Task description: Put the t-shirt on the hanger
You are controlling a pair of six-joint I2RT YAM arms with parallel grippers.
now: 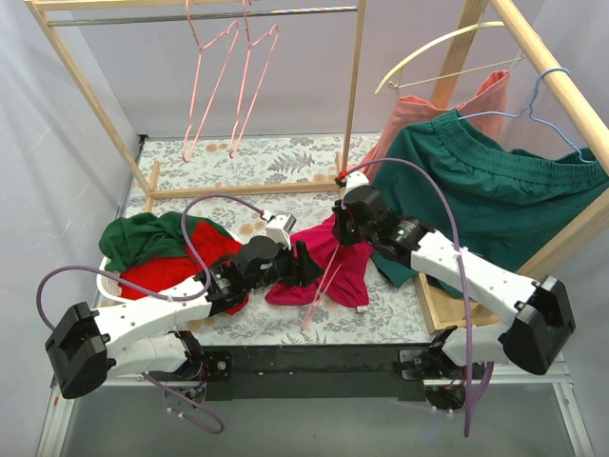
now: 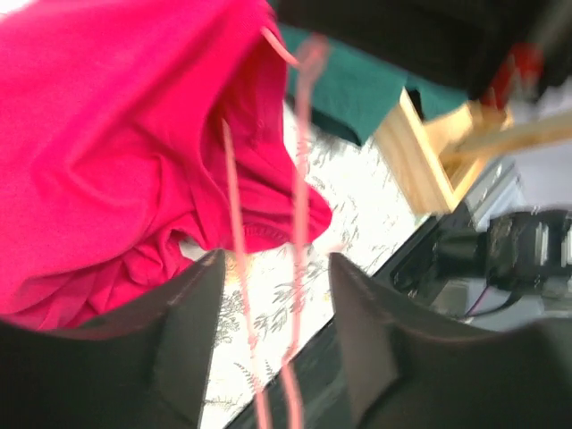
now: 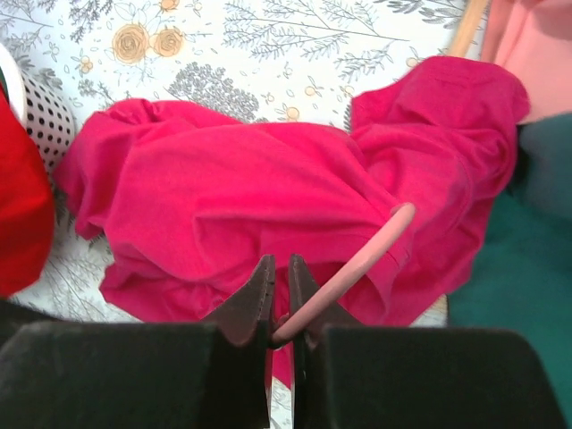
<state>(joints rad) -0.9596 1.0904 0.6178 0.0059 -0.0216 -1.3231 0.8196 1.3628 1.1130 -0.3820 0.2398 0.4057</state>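
The magenta t-shirt (image 1: 328,276) lies crumpled on the floral cloth between the two arms. It also shows in the left wrist view (image 2: 116,134) and the right wrist view (image 3: 250,179). A pale-pink wire hanger (image 1: 312,305) slants from the shirt's top down to the table's near edge. My right gripper (image 1: 341,228) (image 3: 279,264) is shut on the hanger's hook (image 3: 357,264), just above the shirt. My left gripper (image 1: 304,267) (image 2: 274,259) is open above the shirt. Two of the hanger's wires (image 2: 299,206) run between its fingers (image 2: 192,340) without touching them.
A white perforated basket (image 1: 107,278) at the left holds a bright red garment (image 1: 176,267) and a dark green one (image 1: 143,236). Two pink hangers (image 1: 224,67) hang on the wooden rack's rail. At the right hang a cream hanger (image 1: 428,48), a salmon garment (image 1: 481,95), and a dark green garment (image 1: 495,190) on a light-blue hanger (image 1: 542,105).
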